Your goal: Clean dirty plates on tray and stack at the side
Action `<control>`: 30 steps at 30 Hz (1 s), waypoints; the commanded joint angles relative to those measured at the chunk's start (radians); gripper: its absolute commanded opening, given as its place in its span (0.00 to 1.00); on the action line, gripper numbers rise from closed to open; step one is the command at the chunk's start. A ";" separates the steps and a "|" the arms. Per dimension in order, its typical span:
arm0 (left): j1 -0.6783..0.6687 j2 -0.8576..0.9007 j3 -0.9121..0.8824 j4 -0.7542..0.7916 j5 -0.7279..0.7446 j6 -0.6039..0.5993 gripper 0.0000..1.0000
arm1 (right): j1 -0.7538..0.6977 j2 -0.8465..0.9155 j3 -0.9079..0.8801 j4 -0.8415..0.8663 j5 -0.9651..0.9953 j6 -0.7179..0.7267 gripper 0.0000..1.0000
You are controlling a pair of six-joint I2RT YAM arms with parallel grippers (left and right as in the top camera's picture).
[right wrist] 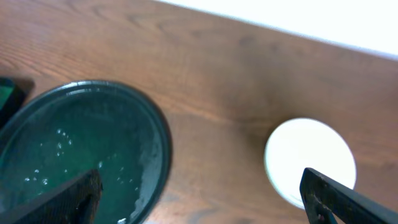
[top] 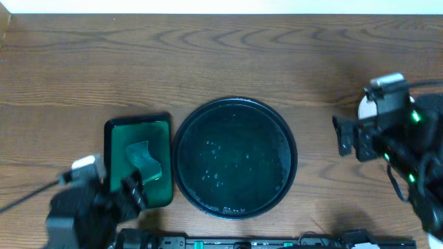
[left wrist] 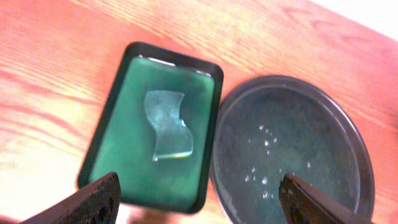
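Near the table's left front, the left gripper (top: 136, 191) hangs with fingers spread wide, empty, at the near end of the green rectangular tray (top: 118, 138), which holds a pale wavy pad (top: 145, 159). At centre lies the droplet-speckled black tray (top: 235, 131). Far right, the right gripper (top: 340, 136), likewise spread and empty, hovers beside the white plates (right wrist: 311, 158), which rest on the wood, well apart from the tray.

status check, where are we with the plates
left gripper open, right gripper open, both empty. large round glossy black tray holds no plates, only droplets. small round white plate on wooden table right of it. nothing between.
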 commanded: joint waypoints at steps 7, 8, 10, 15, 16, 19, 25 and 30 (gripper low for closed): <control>-0.004 -0.070 0.232 -0.272 -0.115 0.047 0.82 | 0.014 -0.291 0.007 -0.075 0.009 -0.109 0.99; -0.004 -0.070 0.263 -0.311 -0.122 0.045 0.82 | 0.013 -0.341 0.007 -0.109 0.009 -0.111 0.99; -0.004 -0.071 0.296 -0.341 -0.122 0.012 0.82 | 0.013 -0.398 0.007 -0.158 0.009 -0.110 0.99; -0.003 -0.094 0.356 -0.394 -0.134 -0.039 0.82 | 0.012 -0.520 0.007 -0.280 0.010 -0.105 0.99; -0.003 -0.104 0.360 -0.397 -0.134 -0.041 0.82 | 0.012 -0.537 0.007 -0.294 0.010 -0.105 0.99; -0.003 -0.130 0.361 -0.409 -0.133 -0.041 0.82 | 0.012 -0.584 0.007 -0.322 0.012 -0.105 0.99; -0.003 -0.135 0.359 -0.422 -0.128 -0.041 0.83 | 0.012 -0.612 0.007 -0.344 0.012 -0.106 0.99; -0.003 -0.135 0.359 -0.422 -0.118 -0.040 0.83 | 0.012 -0.612 0.006 -0.349 0.012 -0.105 0.99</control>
